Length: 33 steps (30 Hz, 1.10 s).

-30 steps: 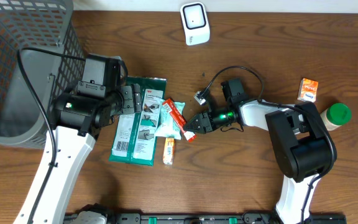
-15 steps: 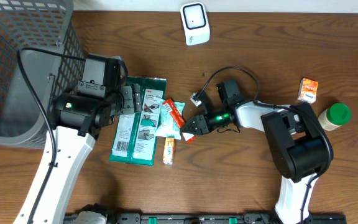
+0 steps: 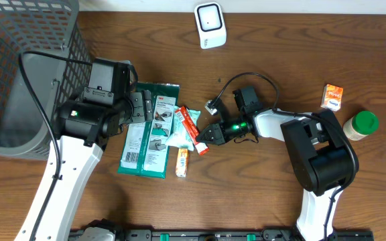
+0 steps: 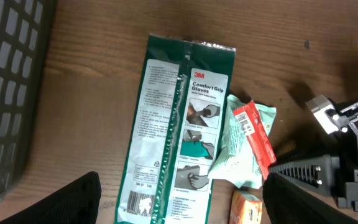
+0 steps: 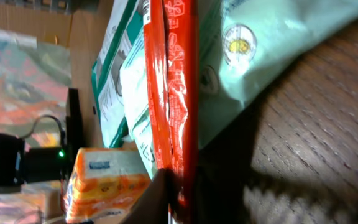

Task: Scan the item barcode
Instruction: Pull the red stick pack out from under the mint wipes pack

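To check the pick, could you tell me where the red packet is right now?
Overhead view, mid-table: the red packet lies across the pale green pouch, just right of the 3M gloves pack, its lower end between the right gripper's jaws.

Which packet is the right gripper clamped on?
The slim red packet lying over the mint pouch; the right gripper pinches its lower end. The green glove pack and orange box are not gripped.

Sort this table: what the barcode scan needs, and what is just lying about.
Job: red packet, right fingers pinching it, white scanner.
Lying about: glove pack, mint pouch, orange carton, orange box, green-lidded jar, grey basket.
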Available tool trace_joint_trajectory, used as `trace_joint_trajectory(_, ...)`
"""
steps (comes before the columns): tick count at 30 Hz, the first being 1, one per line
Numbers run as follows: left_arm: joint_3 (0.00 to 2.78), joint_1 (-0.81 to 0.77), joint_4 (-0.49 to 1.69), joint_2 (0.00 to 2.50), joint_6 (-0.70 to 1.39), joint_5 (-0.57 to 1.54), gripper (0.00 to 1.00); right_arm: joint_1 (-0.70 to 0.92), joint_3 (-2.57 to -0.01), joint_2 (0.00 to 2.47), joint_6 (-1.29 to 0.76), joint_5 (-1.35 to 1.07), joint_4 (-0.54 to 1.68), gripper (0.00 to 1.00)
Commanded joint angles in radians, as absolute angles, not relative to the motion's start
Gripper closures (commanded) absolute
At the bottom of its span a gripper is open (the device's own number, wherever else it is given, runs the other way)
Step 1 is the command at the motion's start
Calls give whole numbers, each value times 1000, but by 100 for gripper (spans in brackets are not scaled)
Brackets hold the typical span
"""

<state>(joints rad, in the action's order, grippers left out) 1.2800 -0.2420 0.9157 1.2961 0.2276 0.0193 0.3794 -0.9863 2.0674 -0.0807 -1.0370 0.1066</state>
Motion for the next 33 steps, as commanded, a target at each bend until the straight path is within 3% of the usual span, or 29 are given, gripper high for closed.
trace_joint_trajectory(1,1293,-237,916,1300,214,7,16,391,-981,2078,-78,-1048,101,99)
trace_joint_trajectory(3,1293,-237,916,1300,214,7,16,391,-981,2078,-78,-1048,101,91)
trace_joint_trajectory(6,1293,-237,916,1300,214,7,16,393,-981,2078,-77,-1048,101,86)
trace_joint_trajectory(13,1293,-237,916,1300,214,7,16,427,-980,2078,-77,-1045,100,85)
trace_joint_trajectory(18,1293,-237,916,1300,214,7,16,430,-981,2078,-77,-1044,88,98)
trace_joint_trajectory(33,1293,-237,916,1300,214,7,16,372,-981,2078,-146,-1184,78,99)
